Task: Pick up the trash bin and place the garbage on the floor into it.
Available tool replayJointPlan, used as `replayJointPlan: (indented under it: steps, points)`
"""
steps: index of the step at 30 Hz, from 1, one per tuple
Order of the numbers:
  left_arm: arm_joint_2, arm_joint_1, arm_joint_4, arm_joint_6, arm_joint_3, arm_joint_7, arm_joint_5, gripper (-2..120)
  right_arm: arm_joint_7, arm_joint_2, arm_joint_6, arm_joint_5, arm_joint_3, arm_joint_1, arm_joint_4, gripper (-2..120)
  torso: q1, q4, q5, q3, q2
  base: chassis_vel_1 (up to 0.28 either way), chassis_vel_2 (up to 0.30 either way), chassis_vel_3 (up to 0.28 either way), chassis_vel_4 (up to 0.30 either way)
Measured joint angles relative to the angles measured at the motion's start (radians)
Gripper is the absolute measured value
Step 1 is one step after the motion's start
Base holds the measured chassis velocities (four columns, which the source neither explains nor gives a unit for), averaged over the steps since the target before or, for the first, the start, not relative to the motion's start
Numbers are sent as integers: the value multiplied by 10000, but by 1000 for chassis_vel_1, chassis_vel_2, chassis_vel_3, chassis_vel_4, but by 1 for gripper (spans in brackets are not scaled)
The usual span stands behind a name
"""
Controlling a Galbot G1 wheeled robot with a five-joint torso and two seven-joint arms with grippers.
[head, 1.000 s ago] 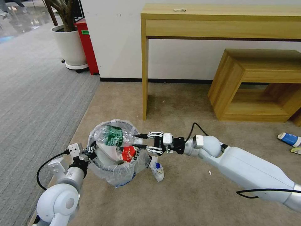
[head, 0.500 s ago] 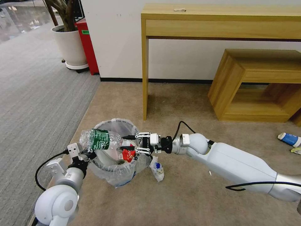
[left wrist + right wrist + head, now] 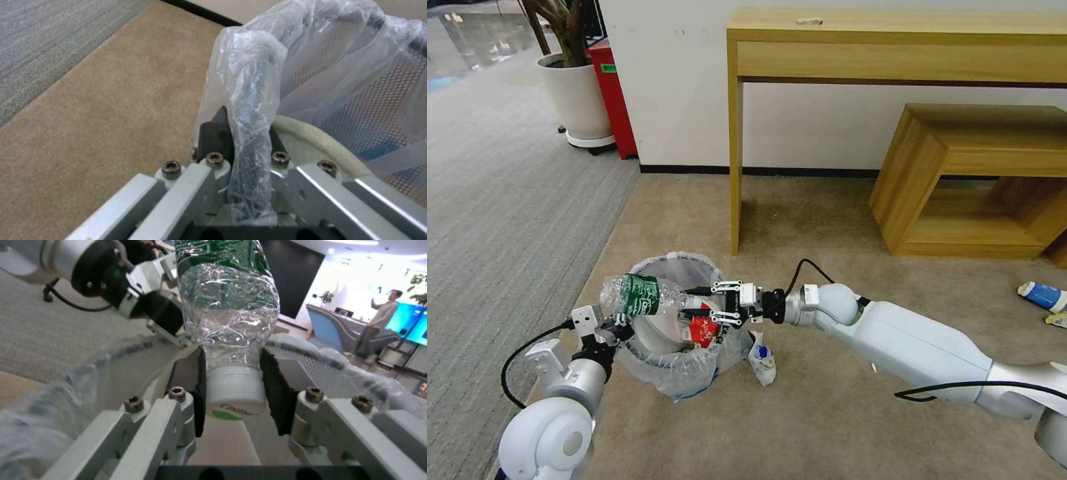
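The right gripper [image 3: 700, 303] pinches the clear bottle [image 3: 644, 294] by its cap above the trash bin [image 3: 677, 363]; the left gripper [image 3: 242, 133] clamps the bin's rim. Next, I think, the pinch must let go.

Lined black bin [image 3: 675, 347] on carpet; crumpled green-label bottle [image 3: 642, 294] across rim.

The trash bin [image 3: 675, 320] was black mesh under a clear, wrinkled liner. The clear bottle [image 3: 644, 294] wore a green label with white print and a white cap [image 3: 232, 391]. Beige carpet [image 3: 827, 413] met grey ribbed flooring [image 3: 507, 220].
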Motion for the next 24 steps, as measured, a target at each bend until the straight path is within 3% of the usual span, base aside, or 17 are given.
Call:
replayJointPlan:
  steps: [20,24]
  points:
    - [-16,100,-201,-41,14,84,63,2,-63,-34,179,-202,109,-123,-385,26,0,0,1,0,0,0,0,0,0]
    - [-24,94,-200,-44,15,87,62,2,-69,-126,120,-235,177,-167,-303,32,0,0,1,0,0,0,0,0,0]
